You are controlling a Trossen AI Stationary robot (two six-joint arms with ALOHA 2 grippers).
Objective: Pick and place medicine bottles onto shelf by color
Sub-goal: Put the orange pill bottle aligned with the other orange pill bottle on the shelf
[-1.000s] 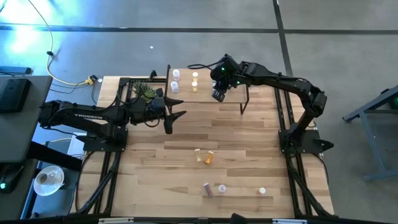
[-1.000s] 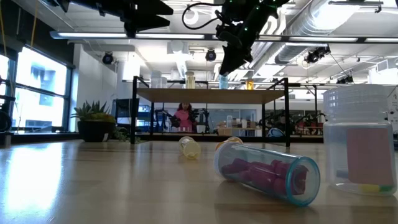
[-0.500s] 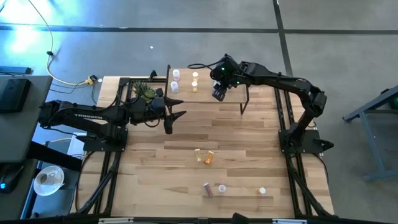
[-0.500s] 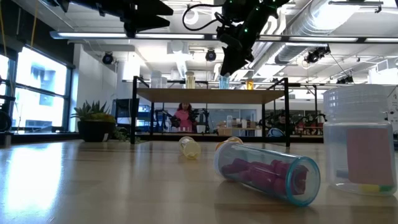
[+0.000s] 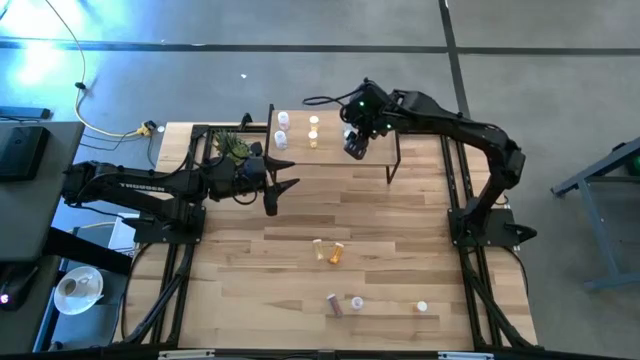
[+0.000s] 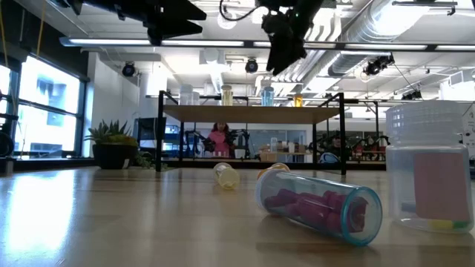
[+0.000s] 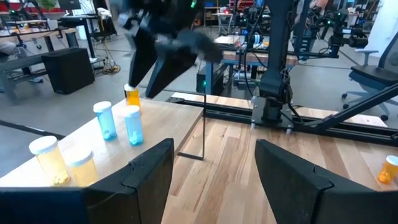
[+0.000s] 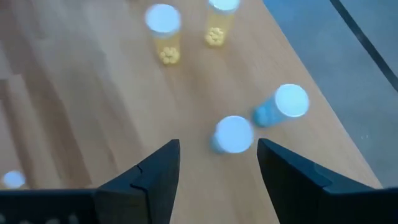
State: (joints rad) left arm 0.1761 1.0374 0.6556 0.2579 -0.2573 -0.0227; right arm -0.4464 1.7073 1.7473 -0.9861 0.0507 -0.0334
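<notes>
Right gripper [image 5: 356, 150] above the shelf [image 5: 330, 150], fingers apart, holding nothing.

From above, your left gripper [image 5: 278, 187] waits open beside the shelf. At table level, a blue bottle [image 6: 266, 96] stands on the shelf under the right gripper. In the right wrist view, one blue bottle sits between the spread fingers, so lift straight up before you go for the bottles [image 5: 332, 250] on the table.

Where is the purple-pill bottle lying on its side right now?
Low view: the purple-pill bottle lies on the table right of centre, beside an upright clear bottle at the right edge.
</notes>
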